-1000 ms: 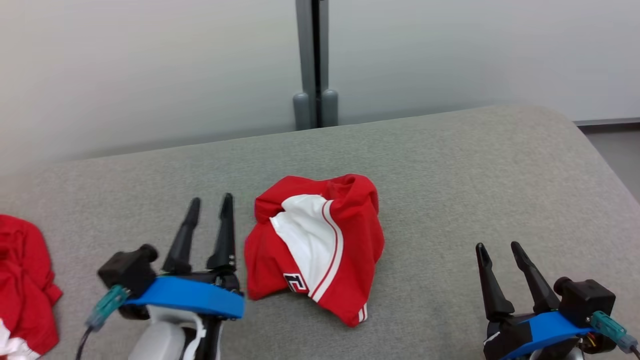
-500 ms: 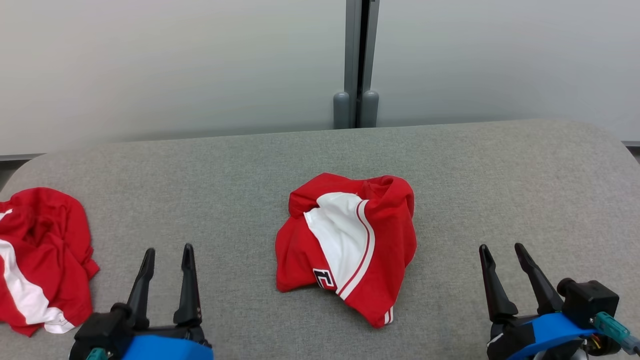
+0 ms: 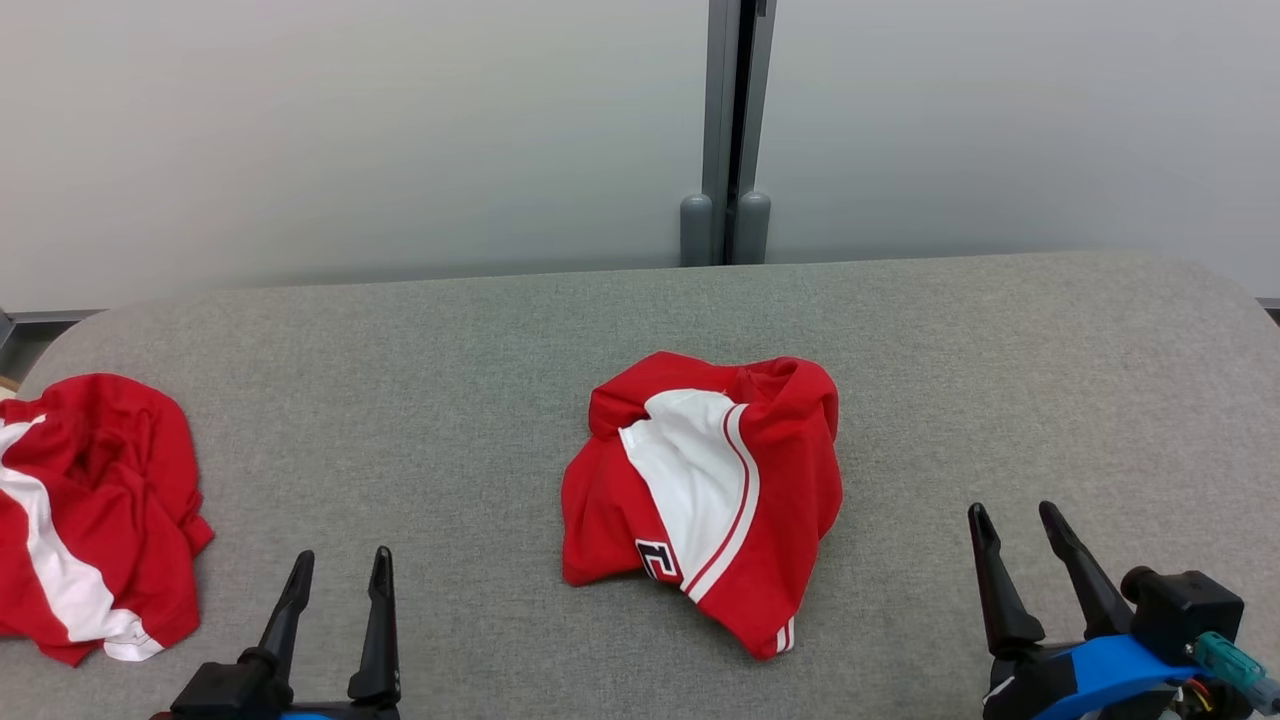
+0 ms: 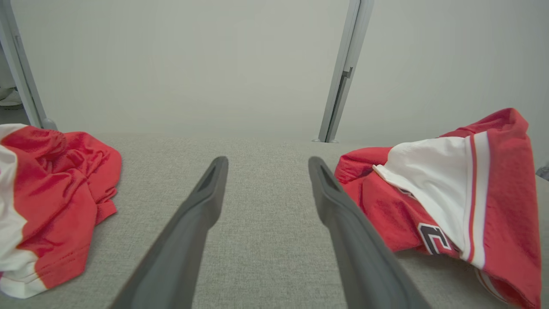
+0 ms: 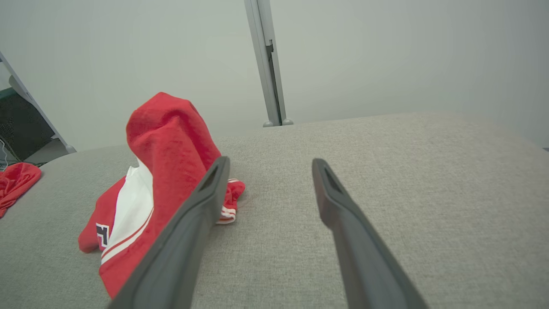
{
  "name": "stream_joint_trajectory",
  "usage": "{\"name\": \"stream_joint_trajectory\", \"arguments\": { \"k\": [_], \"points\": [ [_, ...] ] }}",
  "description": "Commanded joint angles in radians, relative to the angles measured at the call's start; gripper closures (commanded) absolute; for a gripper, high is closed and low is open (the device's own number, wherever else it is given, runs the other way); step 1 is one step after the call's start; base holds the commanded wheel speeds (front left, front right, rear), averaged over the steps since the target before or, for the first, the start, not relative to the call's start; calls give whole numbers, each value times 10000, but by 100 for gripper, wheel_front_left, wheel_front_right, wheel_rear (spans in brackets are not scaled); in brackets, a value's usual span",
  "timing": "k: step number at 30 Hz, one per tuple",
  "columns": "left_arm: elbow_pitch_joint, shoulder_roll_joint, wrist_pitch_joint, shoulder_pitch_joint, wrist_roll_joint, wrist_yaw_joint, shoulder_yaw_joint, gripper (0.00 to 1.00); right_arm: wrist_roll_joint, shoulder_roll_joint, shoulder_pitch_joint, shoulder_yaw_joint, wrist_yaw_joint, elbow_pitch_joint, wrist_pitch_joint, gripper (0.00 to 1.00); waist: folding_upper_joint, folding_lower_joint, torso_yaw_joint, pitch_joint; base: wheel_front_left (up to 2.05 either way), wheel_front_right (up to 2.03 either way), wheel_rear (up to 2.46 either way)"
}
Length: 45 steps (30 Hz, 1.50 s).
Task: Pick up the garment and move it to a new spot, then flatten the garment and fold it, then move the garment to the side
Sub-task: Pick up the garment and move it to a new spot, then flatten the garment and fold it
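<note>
Head view, crumpled garment (image 3: 700,500), long axis far-left to near-right

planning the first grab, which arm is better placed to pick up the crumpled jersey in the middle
Right, probably, though narrowly. In the head view the open right gripper sits nearer the edge of the middle garment and further forward than the open left gripper.

Grey fabric-covered table (image 3: 400,380), 2nd red & white garment (image 3: 90,510) crumpled at left edge, pale wall (image 3: 350,130) w/ grey post (image 3: 720,100) seen behind
</note>
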Motion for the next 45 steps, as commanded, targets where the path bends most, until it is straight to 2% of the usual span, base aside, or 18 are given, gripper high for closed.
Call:
{"name": "stream_joint_trajectory", "arguments": {
  "k": [1,17,25,33,38,45],
  "points": [
    [56,116,-46,-115,-12,-35,17,0,-8,-39,155,-18,5,16,23,0,0,0,-3,-6,0,0,0],
    [213,245,30,-197,-222,153,93,0,51,-39,135,-33,5,102,-44,0,0,0,33,43,0,0,0],
    [-5,311,12,-386,-273,193,74,0,186,-38,-131,489,5,413,663,0,0,0,277,231,0,0,0],
    [-189,295,104,-505,-284,216,-80,0,680,-42,-1302,1397,5,1747,1522,0,0,0,596,478,0,0,0],
    [-272,276,194,-557,-309,231,-211,0,1095,-38,-2265,1782,5,2647,1576,0,0,0,852,566,0,0,0],
    [-310,279,287,-578,-360,263,-346,0,897,-39,-3342,2291,5,4127,1714,0,0,0,1134,554,0,0,0]
  ]
}}
